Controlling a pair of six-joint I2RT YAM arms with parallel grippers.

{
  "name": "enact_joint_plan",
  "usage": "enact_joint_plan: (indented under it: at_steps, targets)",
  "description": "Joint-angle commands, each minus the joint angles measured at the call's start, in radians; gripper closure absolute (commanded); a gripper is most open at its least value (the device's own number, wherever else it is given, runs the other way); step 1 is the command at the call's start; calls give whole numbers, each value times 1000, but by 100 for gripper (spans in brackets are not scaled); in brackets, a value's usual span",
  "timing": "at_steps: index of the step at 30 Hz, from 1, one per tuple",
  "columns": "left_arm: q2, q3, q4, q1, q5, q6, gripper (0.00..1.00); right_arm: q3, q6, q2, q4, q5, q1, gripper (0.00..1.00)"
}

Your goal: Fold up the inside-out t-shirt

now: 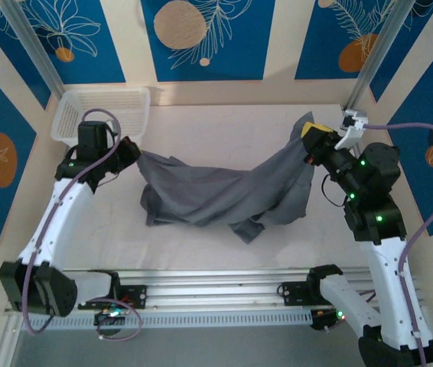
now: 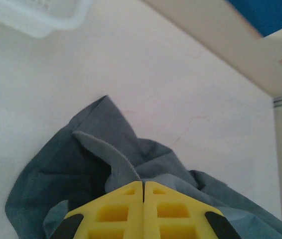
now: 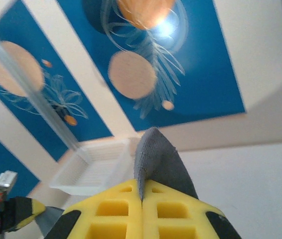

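Your left gripper (image 2: 143,185) and right gripper (image 3: 142,194) are both clamped on edges of the plain dark grey thin-fabric t-shirt (image 1: 216,195), which sags between them. It's light and floppy and probably slips easily, so grab hems or shoulder seams.

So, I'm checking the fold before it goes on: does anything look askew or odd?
The t-shirt sags crumpled between both grippers rather than lying flat. The left gripper pinches one end low, and the right gripper holds the other higher. Nothing looks damaged.
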Motion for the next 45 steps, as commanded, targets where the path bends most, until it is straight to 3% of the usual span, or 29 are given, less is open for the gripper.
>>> enact_joint_plan:
  at_steps: [1,5,10,16,20,26,28,32,34,45]
  targets:
    - [118,-28,72,14,13,9,100,-34,-48,63,-71,105,-33,100]
    - [285,-37,208,9,82,7,99,-59,-64,147,-78,94,-94,100]
    - [462,34,274,-32,117,20,94,-86,-29,211,-85,251,-155,100]
    - [591,110,275,-51,93,29,84,-113,-1,225,-67,121,-194,100]
    - [543,118,213,-51,29,90,71,-101,-10,224,-73,44,-192,100]
    - [395,-11,136,-45,-96,129,67,-104,-2,218,-66,7,-185,100]
    - [368,-71,145,-36,-68,119,67,-105,-2,218,-61,-4,-182,100]
    - [377,-195,265,0,136,54,67,-100,-8,218,-58,-16,-176,100]
    - [384,-229,316,3,178,49,67,-98,-12,218,-59,-16,-173,100]
    - [389,-244,340,18,157,72,65,-95,-19,218,-67,-20,-154,100]
